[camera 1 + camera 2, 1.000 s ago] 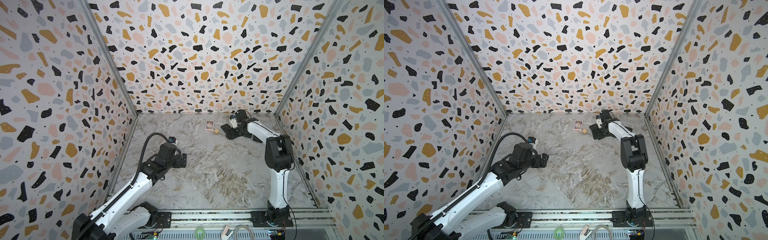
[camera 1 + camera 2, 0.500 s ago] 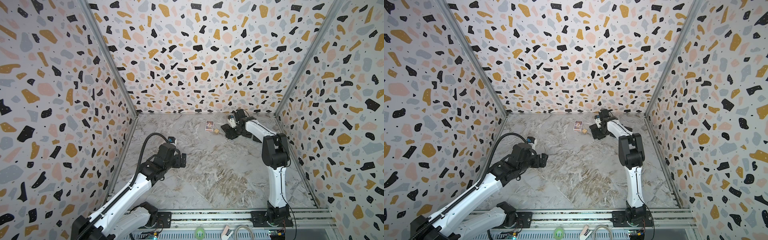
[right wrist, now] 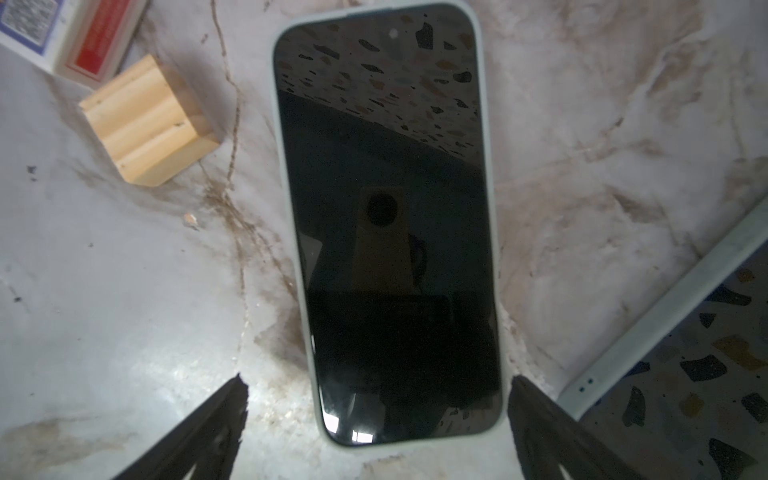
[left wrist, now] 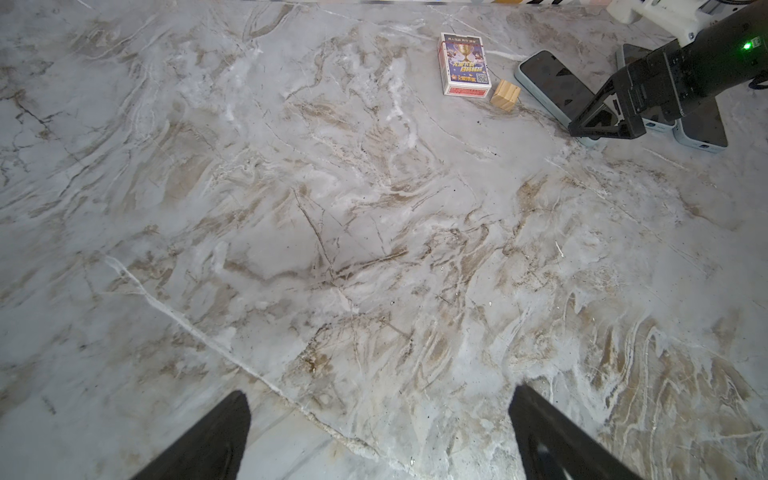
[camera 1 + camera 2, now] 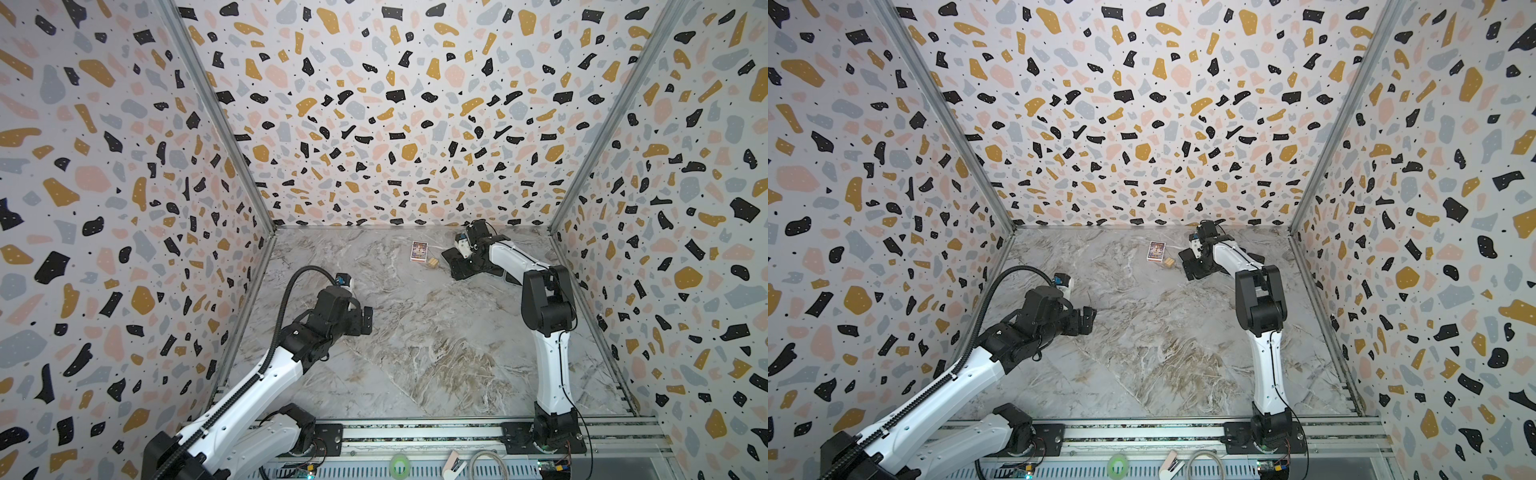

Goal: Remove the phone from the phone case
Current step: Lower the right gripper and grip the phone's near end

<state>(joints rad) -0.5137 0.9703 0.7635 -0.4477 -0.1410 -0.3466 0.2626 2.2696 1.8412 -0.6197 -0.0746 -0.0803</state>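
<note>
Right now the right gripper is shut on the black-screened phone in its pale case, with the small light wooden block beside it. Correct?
Not quite: the right gripper is open, jaws spread to either side of the black-screened phone in its pale case, as the right wrist view shows. The small light wooden block does lie beside it.

A glossy black glass face is shown by the phone (image 3: 386,232), with wall specks mirrored in it. Its phone case (image 3: 374,441) is seen as matt, pale and rubbery. Bare grain is displayed on the wooden block (image 3: 149,124). The marble-patterned tabletop (image 4: 332,249) is rendered smooth and faintly shiny.
</note>
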